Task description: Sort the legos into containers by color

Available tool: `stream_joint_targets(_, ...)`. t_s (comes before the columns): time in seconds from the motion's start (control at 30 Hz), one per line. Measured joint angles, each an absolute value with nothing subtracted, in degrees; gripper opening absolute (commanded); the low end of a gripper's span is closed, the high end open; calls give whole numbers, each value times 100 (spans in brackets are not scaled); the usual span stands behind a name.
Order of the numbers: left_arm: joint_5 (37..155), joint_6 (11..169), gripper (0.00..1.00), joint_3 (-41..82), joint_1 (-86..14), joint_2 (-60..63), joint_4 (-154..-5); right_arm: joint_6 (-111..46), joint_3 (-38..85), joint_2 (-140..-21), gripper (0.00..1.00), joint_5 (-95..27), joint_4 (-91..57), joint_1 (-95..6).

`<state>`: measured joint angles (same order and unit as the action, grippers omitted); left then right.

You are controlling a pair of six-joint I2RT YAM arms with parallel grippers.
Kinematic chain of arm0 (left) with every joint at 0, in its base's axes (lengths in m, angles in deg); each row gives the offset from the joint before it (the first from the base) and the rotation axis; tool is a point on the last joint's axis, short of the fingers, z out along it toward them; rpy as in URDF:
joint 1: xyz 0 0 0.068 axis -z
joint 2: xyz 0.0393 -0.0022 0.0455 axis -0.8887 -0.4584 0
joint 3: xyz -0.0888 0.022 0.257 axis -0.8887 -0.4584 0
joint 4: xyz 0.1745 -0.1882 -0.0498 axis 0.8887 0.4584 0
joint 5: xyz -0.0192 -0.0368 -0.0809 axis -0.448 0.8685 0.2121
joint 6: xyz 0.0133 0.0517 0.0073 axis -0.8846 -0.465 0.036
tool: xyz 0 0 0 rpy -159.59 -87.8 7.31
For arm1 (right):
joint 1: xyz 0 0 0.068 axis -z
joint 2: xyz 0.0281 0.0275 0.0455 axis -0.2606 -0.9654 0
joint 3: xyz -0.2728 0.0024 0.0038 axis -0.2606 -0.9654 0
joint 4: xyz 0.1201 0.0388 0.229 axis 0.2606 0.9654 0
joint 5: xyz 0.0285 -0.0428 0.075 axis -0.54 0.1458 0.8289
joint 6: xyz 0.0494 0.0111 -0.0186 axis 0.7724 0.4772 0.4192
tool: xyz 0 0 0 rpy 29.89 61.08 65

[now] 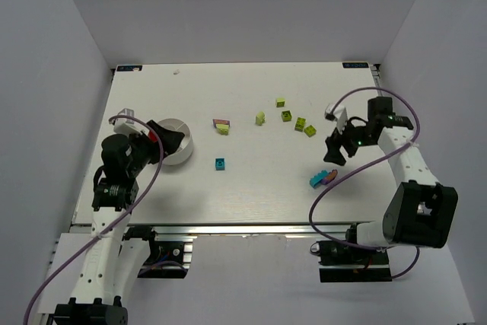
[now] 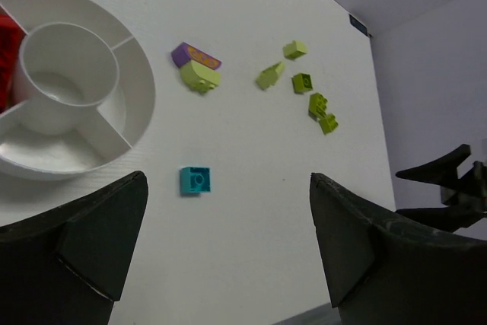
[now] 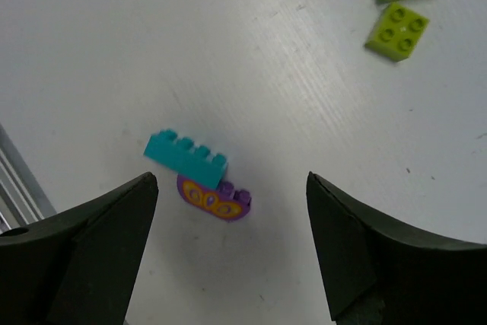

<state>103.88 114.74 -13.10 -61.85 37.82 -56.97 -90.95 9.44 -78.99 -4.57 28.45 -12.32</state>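
Lego pair [image 3: 199, 176] near table edge [image 3: 19, 180]

Bare white table [image 1: 251, 188] lies open around the long teal plastic brick [image 3: 186, 159]; only the purple rounded brick [image 3: 214, 199] touches it.

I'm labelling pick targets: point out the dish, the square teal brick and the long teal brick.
dish [image 2: 150, 97], left wrist view, right rim.
square teal brick [image 2: 196, 180], left wrist view, top face.
long teal brick [image 3: 186, 159], right wrist view, middle of its side.
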Motion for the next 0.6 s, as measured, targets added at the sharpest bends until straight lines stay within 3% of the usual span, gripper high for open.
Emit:
stream_joint_targets(0.07, 10648, 11629, 95, -1467, -6185, 3876, -5821, -10185, 656, -7667, 89, -337, 3212, -1066)
stream_joint_targets(0.27, 11264, 12021, 94, -1758, -6185, 3780, -6132, -13092, -352, -7228, 89, -313, 3874, -1011)
stream_joint_targets(0.6, 11581, 12154, 92, -1758, -6126, 3581, -6300, -14793, -571, -7847, 87, -535, 3452, -1009)
